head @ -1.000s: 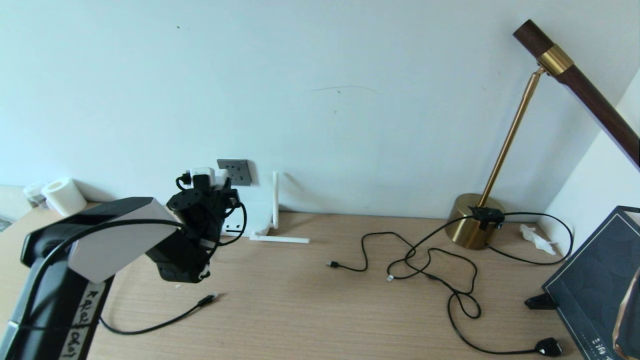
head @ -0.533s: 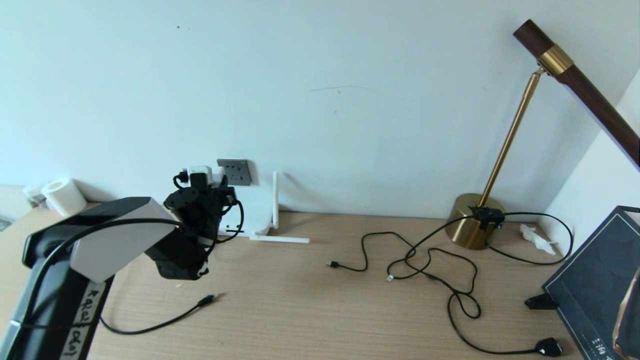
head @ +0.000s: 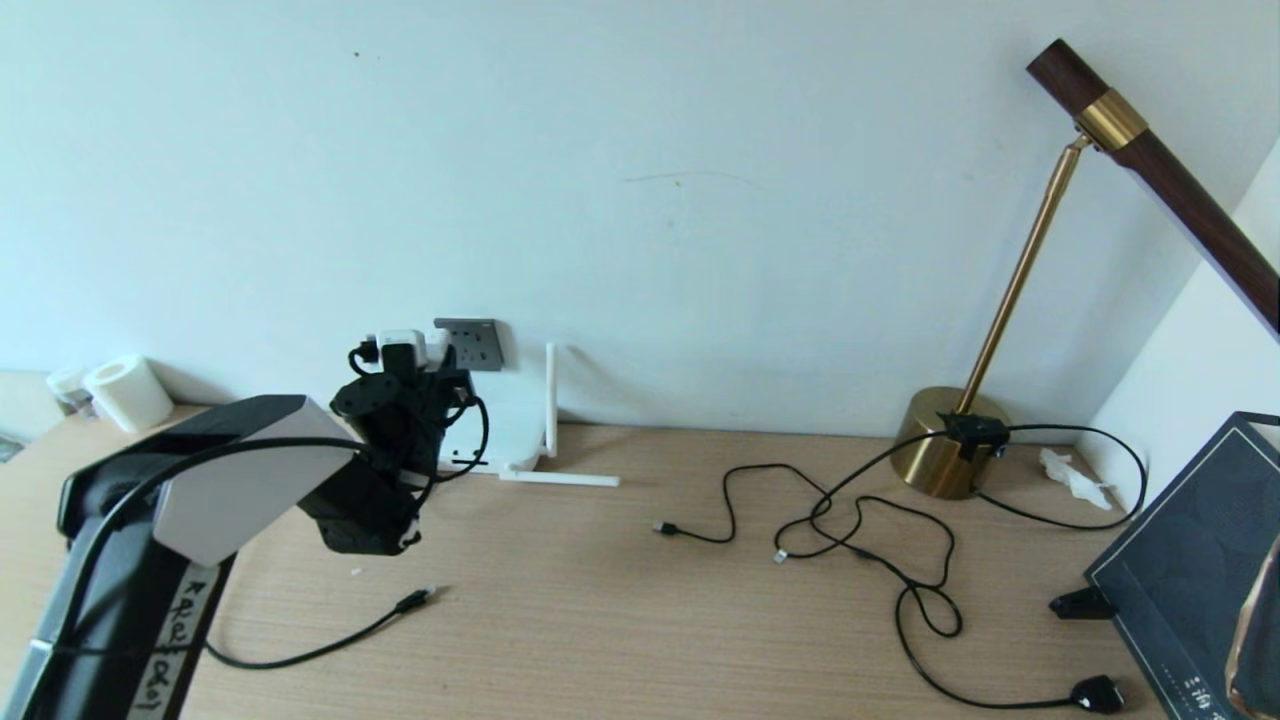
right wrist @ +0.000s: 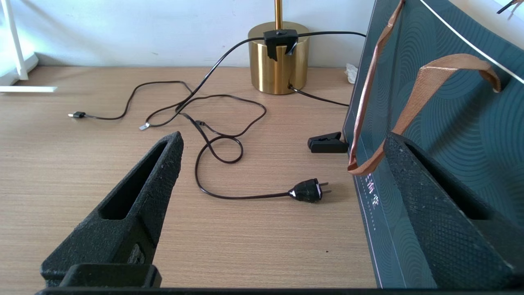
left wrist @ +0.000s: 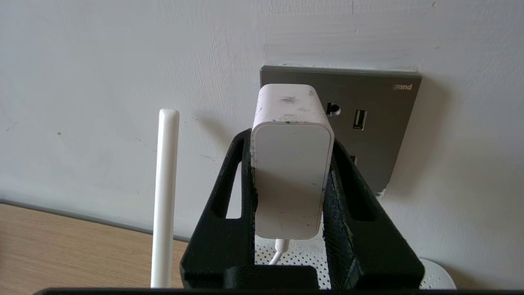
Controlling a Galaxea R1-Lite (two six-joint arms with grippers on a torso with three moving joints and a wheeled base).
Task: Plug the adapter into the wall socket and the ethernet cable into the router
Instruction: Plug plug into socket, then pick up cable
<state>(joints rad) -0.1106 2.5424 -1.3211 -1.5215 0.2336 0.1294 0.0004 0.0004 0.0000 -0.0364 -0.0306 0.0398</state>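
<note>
Since the earlier frame, the left tool point(left wrist: 291, 180) was shifted slightly nearer the socket point(left wrist: 370, 123). The adapter point(left wrist: 291, 164) was pinched level against the socket. The right tool point(right wrist: 282, 196) was spread, parked above the table point(right wrist: 245, 229).

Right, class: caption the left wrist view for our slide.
Left gripper presses the white adapter against the grey wall socket.

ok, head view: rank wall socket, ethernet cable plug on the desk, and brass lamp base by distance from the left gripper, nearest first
Left gripper is shut on the adapter.
1. Wall socket: just past the adapter, on the wall.
2. Ethernet cable plug: on the desk below the gripper, toward the robot.
3. Brass lamp base: far across the desk, on the robot's right, against the wall.
</note>
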